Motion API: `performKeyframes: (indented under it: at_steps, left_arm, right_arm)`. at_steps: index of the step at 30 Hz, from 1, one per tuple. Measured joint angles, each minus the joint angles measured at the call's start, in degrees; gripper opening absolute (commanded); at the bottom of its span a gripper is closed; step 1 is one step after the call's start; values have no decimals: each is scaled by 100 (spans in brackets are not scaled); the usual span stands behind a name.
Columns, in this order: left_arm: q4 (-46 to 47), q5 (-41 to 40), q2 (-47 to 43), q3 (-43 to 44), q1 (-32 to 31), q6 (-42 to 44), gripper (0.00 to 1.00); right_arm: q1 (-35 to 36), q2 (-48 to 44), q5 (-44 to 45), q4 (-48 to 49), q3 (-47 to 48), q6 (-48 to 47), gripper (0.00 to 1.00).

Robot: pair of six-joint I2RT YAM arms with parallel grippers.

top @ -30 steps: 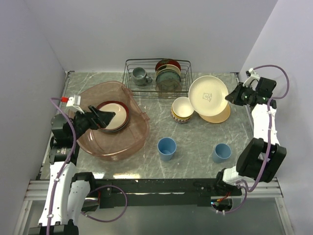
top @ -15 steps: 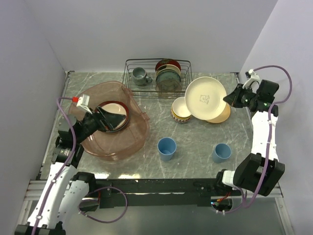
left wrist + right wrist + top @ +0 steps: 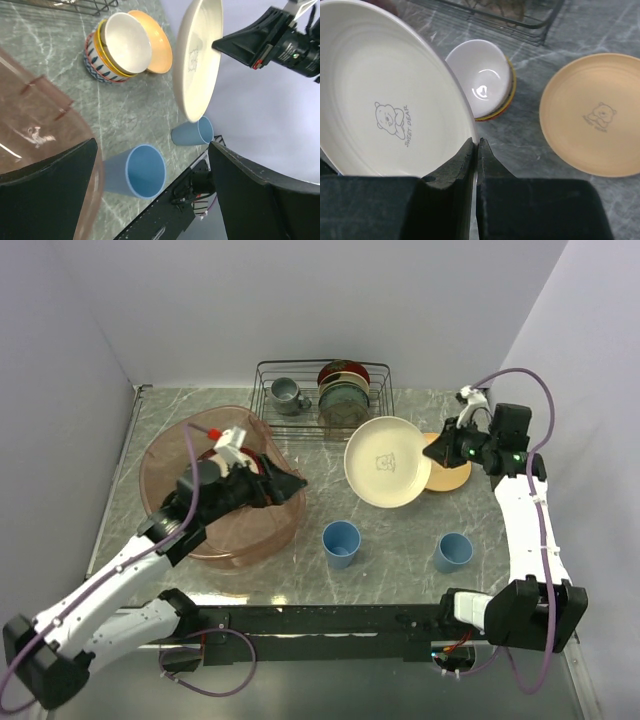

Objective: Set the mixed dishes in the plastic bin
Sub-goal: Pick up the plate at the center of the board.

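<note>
Right hand [image 3: 475,145] is pinched tight on the rim of the cream plate [image 3: 385,462]. The plate is off the bench [image 3: 400,530], tilted, near the stacked cream bowl [image 3: 127,42] and red-patterned bowl [image 3: 97,65]. The yellow-orange plate [image 3: 592,115] lies flat to the right. Left hand [image 3: 285,483] is spread wide and empty at the right rim of the plastic bin [image 3: 165,455], between plate and bin. Left light-blue cup [image 3: 341,540] and right light-blue cup [image 3: 453,551] stand upright in front. Wire rack [image 3: 300,425] with grey mug [image 3: 287,395] is behind.

The cream plate [image 3: 387,461] and the orange plate [image 3: 450,474] each have a small bear picture, one cup [image 3: 341,540] and the other cup [image 3: 453,550] are light blue, and the bin [image 3: 165,450] is see-through pinkish-brown.
</note>
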Motion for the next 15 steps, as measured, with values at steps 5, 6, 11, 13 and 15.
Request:
performKeyframes:
  at_steps: [5, 6, 11, 13, 15]
  left_arm:
    - [-258, -1014, 785, 671, -968, 81, 97]
    - [-302, -1189, 944, 800, -1128, 107, 96]
    - [-732, -2059, 1770, 1491, -1707, 192, 84]
    - [-922, -2367, 2129, 1803, -1867, 234, 78]
    - [-1137, -2651, 2448, 2083, -1998, 271, 70]
  right_arm:
    - [369, -7, 13, -146, 0, -186, 0]
    - [442, -7, 15, -164, 0, -223, 0]
    - [660, -28, 11, -199, -90, -315, 0]
    - [704, -42, 9, -216, -120, -337, 0]
    - [732, -72, 9, -221, -164, -367, 0]
